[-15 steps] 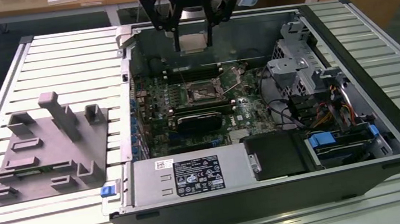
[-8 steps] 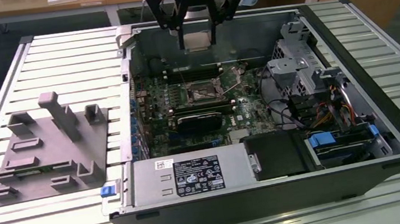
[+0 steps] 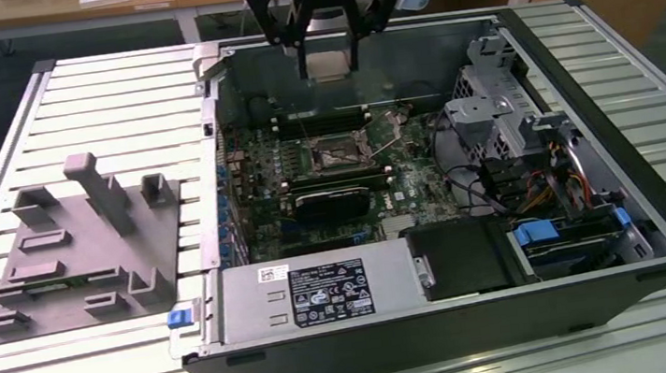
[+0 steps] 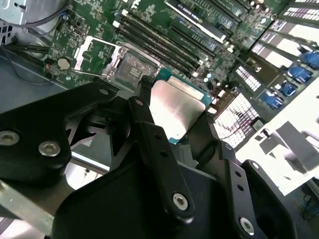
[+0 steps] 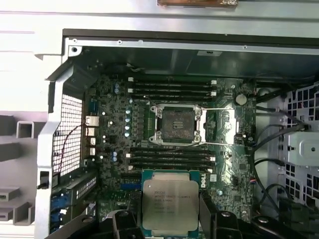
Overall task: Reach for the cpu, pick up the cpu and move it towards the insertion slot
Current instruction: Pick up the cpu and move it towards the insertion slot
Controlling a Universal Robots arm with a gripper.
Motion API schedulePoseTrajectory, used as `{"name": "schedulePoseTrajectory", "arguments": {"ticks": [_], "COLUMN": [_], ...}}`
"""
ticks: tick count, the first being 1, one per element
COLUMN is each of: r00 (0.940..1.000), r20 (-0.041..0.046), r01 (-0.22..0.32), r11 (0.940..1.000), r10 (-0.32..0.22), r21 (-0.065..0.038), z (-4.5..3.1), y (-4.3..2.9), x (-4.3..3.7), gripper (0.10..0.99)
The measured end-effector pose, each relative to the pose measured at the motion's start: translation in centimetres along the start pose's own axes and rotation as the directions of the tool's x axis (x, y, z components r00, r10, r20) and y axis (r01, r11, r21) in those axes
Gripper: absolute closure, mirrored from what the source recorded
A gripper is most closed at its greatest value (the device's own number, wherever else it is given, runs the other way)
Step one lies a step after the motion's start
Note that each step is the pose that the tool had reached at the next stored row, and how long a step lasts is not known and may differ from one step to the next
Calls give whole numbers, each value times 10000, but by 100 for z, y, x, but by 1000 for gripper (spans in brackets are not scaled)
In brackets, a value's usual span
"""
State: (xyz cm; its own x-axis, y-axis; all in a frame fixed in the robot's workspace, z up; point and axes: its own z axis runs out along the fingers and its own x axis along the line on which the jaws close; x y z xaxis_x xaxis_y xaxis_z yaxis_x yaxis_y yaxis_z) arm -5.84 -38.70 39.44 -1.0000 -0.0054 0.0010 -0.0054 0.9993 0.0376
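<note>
The cpu [image 5: 171, 206] is already up off its resting place and held in your claw [image 5: 169, 219], hanging over the open computer case [image 3: 640, 236] with its silvery top facing the first wrist view. In that view the insertion slot [image 5: 178, 124] lies well apart from the chip, past a bank of long black memory slots [image 5: 172, 158] on the green motherboard [image 5: 112, 164]. In the exterior view your claw [image 3: 329, 65] hovers over the open case, in front of its far wall, with the slot [image 3: 336, 153] below it and nearer the camera.

To do this carry well, keep the chip flat and level as you bring it across, since a tilt here would make it meet the socket edge-first. Line up the chip's square edges with the shiny bracket [image 5: 218, 123] that frames the slot, which stands swung open to one side, and stay high enough to clear the memory slots and that bracket's thin wire lever. Go slowly; the chip looks thin and held only by its rim, so a jolt could shift it in the grip.

Your claw is closed to the chip's width, no further. In the second wrist view its dark fingers [image 4: 149, 124] press against 2 opposite edges of the cpu [image 4: 174, 107], and nothing else touches them. The grey moulded fixture [image 3: 76, 249] sits on the slatted surface [image 3: 108, 90] beside the case.
</note>
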Motion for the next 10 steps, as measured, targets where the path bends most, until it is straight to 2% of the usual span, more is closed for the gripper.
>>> {"name": "schedulePoseTrajectory", "arguments": {"ticks": [10], "r00": [10000], "r20": [0], "r01": [0], "r11": [10000], "r10": [0], "r21": [0], "z": [67], "y": [131], "x": [-8], "gripper": [545]}}
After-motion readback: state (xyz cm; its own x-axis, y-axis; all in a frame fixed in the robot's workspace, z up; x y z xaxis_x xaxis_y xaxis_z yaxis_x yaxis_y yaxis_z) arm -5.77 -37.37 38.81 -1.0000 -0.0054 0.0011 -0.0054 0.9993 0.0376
